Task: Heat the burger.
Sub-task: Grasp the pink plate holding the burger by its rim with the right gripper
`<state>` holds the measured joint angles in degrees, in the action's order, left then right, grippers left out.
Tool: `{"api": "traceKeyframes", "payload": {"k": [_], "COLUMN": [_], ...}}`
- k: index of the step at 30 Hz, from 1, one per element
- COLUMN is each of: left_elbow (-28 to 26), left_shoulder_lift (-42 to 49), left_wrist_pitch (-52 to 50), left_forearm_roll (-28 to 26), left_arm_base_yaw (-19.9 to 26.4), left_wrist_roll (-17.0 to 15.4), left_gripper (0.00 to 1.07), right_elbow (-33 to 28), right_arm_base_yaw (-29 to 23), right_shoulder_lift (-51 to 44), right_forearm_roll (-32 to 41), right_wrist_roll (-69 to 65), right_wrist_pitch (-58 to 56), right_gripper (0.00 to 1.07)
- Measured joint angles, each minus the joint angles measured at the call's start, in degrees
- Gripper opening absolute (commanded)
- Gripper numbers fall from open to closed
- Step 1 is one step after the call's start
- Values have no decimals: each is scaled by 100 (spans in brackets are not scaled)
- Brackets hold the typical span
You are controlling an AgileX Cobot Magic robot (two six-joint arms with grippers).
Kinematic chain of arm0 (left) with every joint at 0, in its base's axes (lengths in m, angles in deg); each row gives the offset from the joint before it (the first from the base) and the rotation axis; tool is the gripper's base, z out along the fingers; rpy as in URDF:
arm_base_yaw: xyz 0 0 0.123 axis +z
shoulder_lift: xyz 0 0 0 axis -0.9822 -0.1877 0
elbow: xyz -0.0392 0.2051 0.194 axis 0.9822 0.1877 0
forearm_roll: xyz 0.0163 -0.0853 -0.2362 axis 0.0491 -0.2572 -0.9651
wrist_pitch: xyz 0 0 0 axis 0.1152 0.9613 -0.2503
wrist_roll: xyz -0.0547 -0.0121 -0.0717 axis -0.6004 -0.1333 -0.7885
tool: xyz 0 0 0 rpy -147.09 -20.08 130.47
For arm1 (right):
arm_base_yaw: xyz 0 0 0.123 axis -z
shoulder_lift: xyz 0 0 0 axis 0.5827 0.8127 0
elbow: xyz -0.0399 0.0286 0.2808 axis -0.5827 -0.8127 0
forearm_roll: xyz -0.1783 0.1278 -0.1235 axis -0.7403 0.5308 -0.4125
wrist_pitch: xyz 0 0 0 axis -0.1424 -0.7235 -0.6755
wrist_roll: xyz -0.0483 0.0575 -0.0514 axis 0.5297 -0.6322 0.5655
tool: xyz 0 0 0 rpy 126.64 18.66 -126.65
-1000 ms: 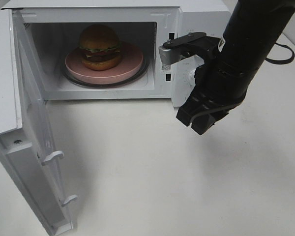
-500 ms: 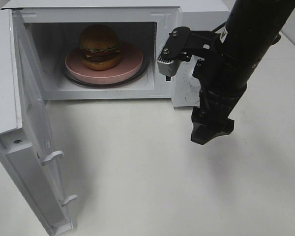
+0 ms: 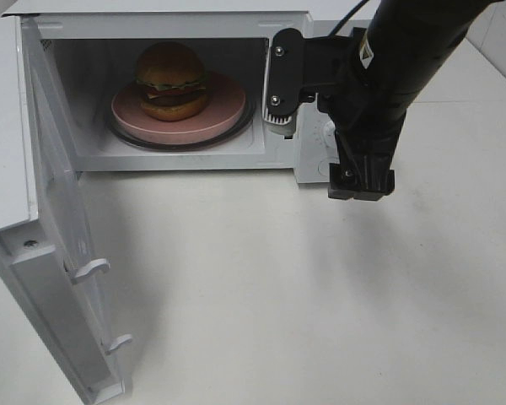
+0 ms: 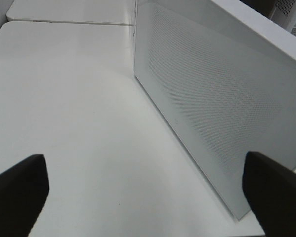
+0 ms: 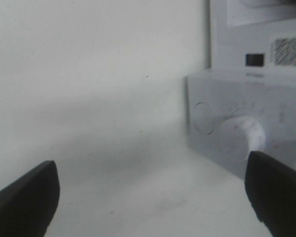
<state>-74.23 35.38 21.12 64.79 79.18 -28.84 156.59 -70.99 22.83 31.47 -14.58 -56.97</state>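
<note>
The burger sits on a pink plate on the glass turntable inside the open microwave. My right gripper hangs fingers-down in front of the microwave's control panel, to the right of the cavity. In the right wrist view the right gripper is open with nothing between its fingers, and a white knob on the panel is close by. My left gripper is also open and empty beside a white meshed panel. It is out of the exterior high view.
The microwave door swings far out to the left, with its latch hooks facing the table. White tabletop spreads in front of the microwave. My right arm covers most of the control panel.
My right arm has lifted and turned toward the control panel. Its gripper went from slanting down-left to pointing straight down. The burger, plate and door have not moved.
</note>
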Motion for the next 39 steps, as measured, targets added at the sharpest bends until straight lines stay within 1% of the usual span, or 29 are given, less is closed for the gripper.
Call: {"api": "traceKeyframes", "payload": {"k": [1,2,4,5,7,11,14,15,22,28,30,31,33,34,35,36,38,39], "left_elbow": [0,0,0,0,0,0,0,0,0,0,0,0,0,0,0,0,0,0], "left_shoulder_lift": [0,0,0,0,0,0,0,0,0,0,0,0,0,0,0,0,0,0], "left_wrist_pitch": [0,0,0,0,0,0,0,0,0,0,0,0,0,0,0,0,0,0], "left_forearm_roll": [0,0,0,0,0,0,0,0,0,0,0,0,0,0,0,0,0,0], "left_arm_base_yaw": [0,0,0,0,0,0,0,0,0,0,0,0,0,0,0,0,0,0], "left_wrist_roll": [0,0,0,0,0,0,0,0,0,0,0,0,0,0,0,0,0,0], "left_gripper": [100,100,100,100,100,100,100,100,100,100,100,100,100,100,100,100,100,100], "right_elbow": [0,0,0,0,0,0,0,0,34,384,653,653,945,945,1152,1152,1455,1455], "right_arm_base_yaw": [-103,-103,-252,-252,-338,-372,-390,-395,-407,-407,-407,-407,-407,-407,-407,-407,-407,-407], "right_shoulder_lift": [0,0,11,11,46,138,304,413,745,1272,1564,1564,1816,1816,1977,1977,2183,2183], "right_forearm_roll": [-235,-235,-487,-487,-487,-487,-413,-281,-138,-138,-138,-138,-138,-138,-132,-132,-126,-126], "right_wrist_roll": [11,11,160,160,441,733,951,1123,1450,1484,1484,1484,1490,1490,1490,1490,1490,1490], "right_wrist_pitch": [275,275,665,665,1094,1392,1633,1799,2063,2103,2114,2114,2126,2126,2120,2120,2057,2057], "right_gripper": [96,96,95,95,94,94,93,93,91,89,88,88,87,87,87,87,86,86]}}
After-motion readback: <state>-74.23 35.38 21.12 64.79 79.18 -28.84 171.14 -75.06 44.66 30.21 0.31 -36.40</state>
